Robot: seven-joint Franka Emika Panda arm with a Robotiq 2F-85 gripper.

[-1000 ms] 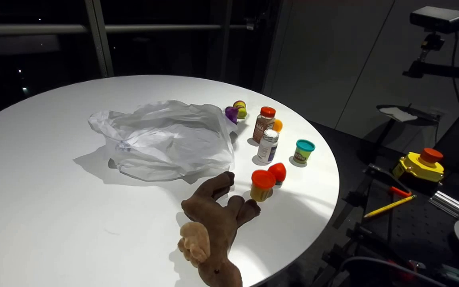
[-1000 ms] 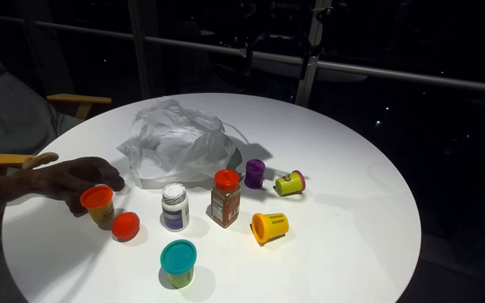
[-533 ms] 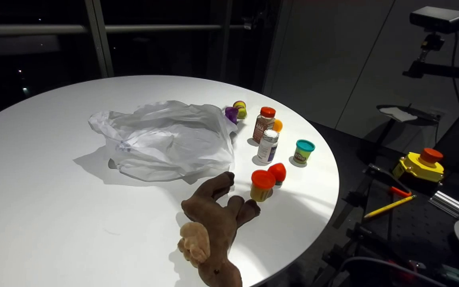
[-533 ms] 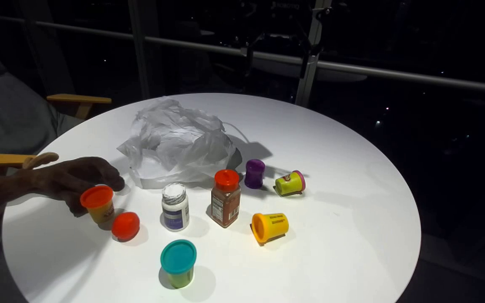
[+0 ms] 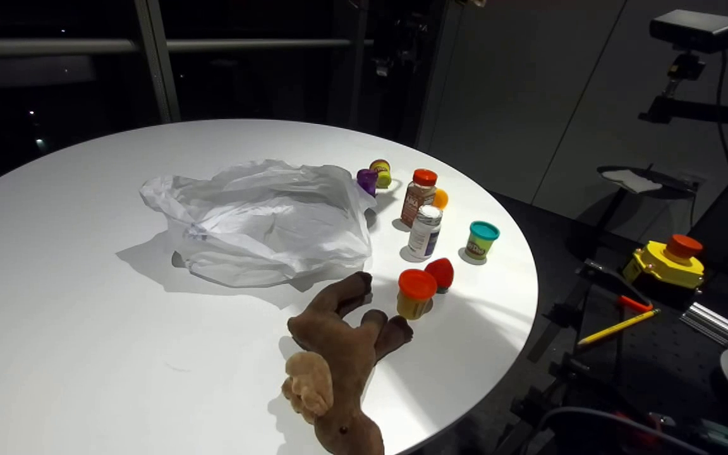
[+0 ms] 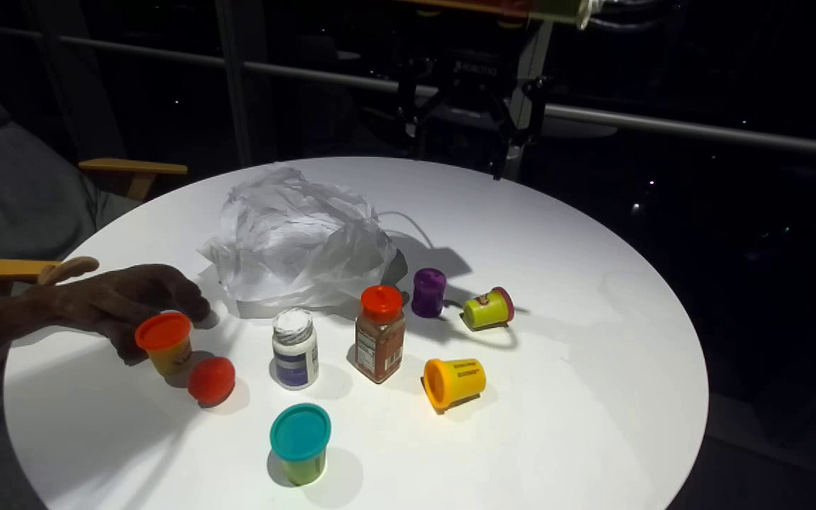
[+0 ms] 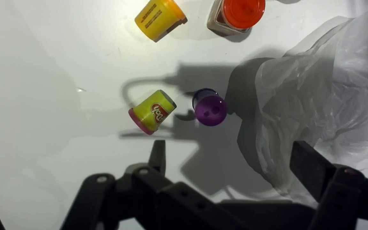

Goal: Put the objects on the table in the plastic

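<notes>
Pincer gapes wide, nothing in it, and imo the next grab — the small upright purple tub on the round white desk — sits ahead and below, roughly lined up with that gap, just beside the translucent plastic bag.

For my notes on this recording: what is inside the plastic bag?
In an exterior view, the plastic bag gapes open, and only its own wrinkled whitish folds show inside. Whether anything lies beneath those folds cannot be seen, because they cover it.
</notes>
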